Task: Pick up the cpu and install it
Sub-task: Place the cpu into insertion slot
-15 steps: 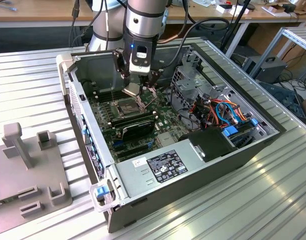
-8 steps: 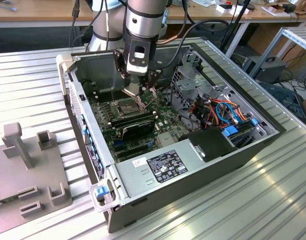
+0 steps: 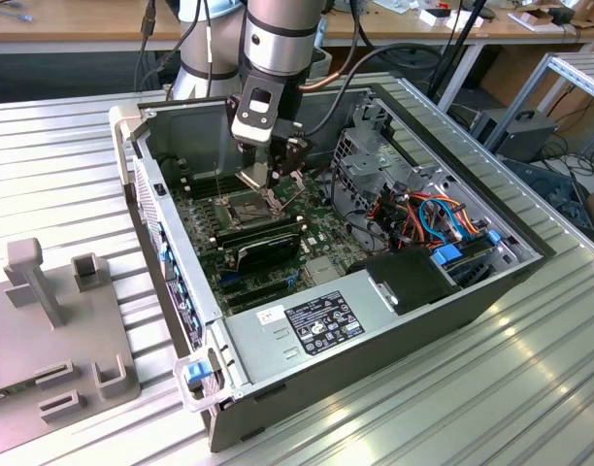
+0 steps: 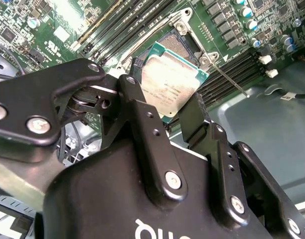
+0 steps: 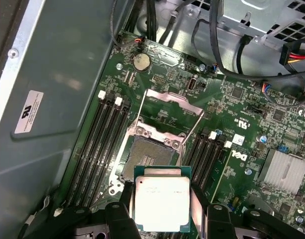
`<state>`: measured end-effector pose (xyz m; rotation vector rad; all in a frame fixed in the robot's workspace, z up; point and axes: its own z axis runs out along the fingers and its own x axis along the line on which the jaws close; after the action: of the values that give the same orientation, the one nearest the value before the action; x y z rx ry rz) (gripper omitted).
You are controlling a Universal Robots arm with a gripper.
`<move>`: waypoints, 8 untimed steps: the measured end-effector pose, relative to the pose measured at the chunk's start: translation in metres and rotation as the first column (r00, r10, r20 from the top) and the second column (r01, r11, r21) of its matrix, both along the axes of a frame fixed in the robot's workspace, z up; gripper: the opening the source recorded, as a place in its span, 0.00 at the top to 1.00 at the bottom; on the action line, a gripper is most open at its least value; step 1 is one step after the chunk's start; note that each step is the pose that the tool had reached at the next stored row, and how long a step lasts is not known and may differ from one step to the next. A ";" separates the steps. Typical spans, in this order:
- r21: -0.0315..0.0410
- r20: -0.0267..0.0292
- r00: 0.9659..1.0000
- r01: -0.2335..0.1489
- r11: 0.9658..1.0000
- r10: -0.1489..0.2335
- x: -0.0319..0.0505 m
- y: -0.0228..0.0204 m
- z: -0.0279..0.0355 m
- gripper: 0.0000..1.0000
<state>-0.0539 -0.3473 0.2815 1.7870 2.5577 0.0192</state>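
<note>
The cpu (image 5: pixel 161 204) is a small square chip with a dull silver top and a green rim. My gripper (image 5: pixel 161 211) is shut on it, one black finger (image 5: pixel 124 200) on each side edge. The chip hangs just above the open dark socket (image 5: pixel 150 157), whose metal frame (image 5: pixel 170 105) is swung up and back. In the second wrist view the cpu (image 4: pixel 170 84) sits between the fingers (image 4: pixel 135 102), overlapping the socket (image 4: pixel 180 47) and tilted a little against it. In the exterior view my gripper (image 3: pixel 268 189) reaches down into the computer case (image 3: pixel 278 383) over the socket (image 3: pixel 247 204).
Memory slots (image 5: pixel 100 144) flank the socket on both sides. A black oblong card (image 3: pixel 263 243) lies just in front of it, a drive cage (image 3: pixel 375 155) and loose cables (image 3: pixel 428 218) to the exterior view's right. A grey fixture (image 3: pixel 45 320) stands on the table outside the case.
</note>
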 end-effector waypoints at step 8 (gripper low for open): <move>0.000 0.000 1.000 0.005 1.000 -0.005 0.0000 0.0000 -0.0001 0.46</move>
<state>-0.0539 -0.3473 0.2814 1.7930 2.5535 0.0194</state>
